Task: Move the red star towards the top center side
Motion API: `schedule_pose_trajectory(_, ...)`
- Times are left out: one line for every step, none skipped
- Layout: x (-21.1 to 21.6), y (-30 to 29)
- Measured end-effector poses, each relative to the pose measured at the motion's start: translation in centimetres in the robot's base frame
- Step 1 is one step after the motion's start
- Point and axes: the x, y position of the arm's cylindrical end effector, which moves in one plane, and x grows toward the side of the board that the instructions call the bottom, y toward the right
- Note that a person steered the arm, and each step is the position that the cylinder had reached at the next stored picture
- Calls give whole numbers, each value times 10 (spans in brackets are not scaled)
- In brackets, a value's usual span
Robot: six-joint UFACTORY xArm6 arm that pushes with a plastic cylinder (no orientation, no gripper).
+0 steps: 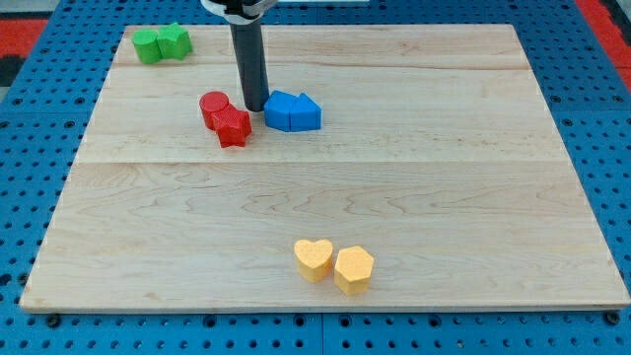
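Note:
The red star [234, 127] lies on the wooden board at the view's upper left of centre, touching a red round block [213, 106] just above and left of it. My tip [254, 106] stands just right of the red round block and up and to the right of the red star, close against the left side of the blue blocks [293, 111]. The rod rises to the view's top edge.
Two green blocks [163, 43] sit together at the board's top left corner. A yellow heart [314, 259] and a yellow hexagon [353, 269] sit side by side near the bottom edge. The wooden board [444, 177] lies on a blue pegboard.

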Motion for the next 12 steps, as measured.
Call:
schedule_pose_trajectory(0, 0)
schedule_pose_trajectory(0, 0)
schedule_pose_trajectory(-4, -11)
schedule_pose_trajectory(-29, -29)
schedule_pose_trajectory(-64, -48)
schedule_pose_trajectory(-62, -85)
schedule_pose_trajectory(-33, -91)
schedule_pose_trajectory(9, -82)
schedule_pose_trajectory(53, -48)
schedule_pose_trajectory(83, -4)
schedule_pose_trajectory(97, 50)
schedule_pose_trajectory(96, 95)
